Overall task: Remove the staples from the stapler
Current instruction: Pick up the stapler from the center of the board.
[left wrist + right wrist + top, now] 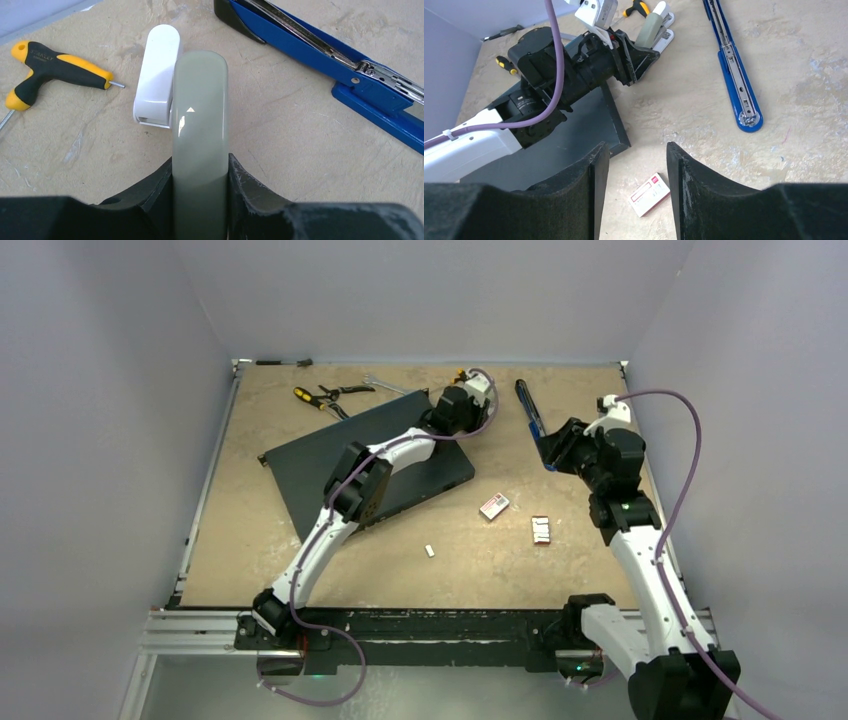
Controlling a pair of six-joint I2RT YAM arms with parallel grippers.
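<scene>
Observed: left gripper [200, 170] pinches the pale grey-green stapler [200, 115] (white base alongside) near the blue stapler [350, 75]; right gripper [636, 150] spread, empty.

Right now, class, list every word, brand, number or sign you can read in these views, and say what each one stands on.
"STANLEY": small print on the yellow-and-black T-handled hex key.
Small red-and-white cardboard box: it carries print, too small and blurred to read.
Long blue metal stapler: no text shows.
Pale grey-green and white plastic stapler: no text shows.
</scene>
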